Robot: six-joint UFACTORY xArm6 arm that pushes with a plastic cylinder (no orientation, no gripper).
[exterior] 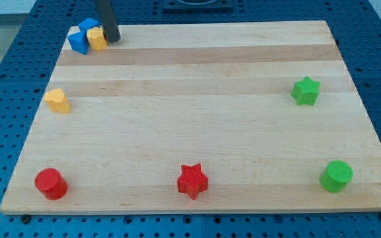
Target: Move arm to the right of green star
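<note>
1. Closest to the view's bottom edge of the bench (197, 119), three blocks are sitting in a loose row: a red cylinder (50, 183) near the bottom-left corner, a red star (192, 180) about midway along the bottom edge, and a green cylinder (337, 176) near the bottom-right corner. All three are standing well apart from one another.

2. Farther up, a yellow block (57, 100) of rounded shape is lying close to the bench's left edge, roughly halfway between the bottom-left and top-left corners.

3. At about the same depth on the opposite side, the green star (305, 90) is resting near the right edge, in the upper half of the bench. It is sitting above the green cylinder and well apart from it, with bare wood all around it.

4. Farthest away, at the top-left corner, two blue blocks (81, 38) of angular shape are sitting partly over the bench's edge, and a second small yellow block (97, 38) is touching their right side.

5. The dark rod is coming down from the view's top at that same corner, and my tip (112, 39) is resting just beside the small yellow block, on its right, either touching it or nearly so.

6. My tip is sitting far to the left of the green star, almost the whole width of the bench away from it.

7. The arm is carrying no gripper, only the rod, so nothing is being grasped.
</note>
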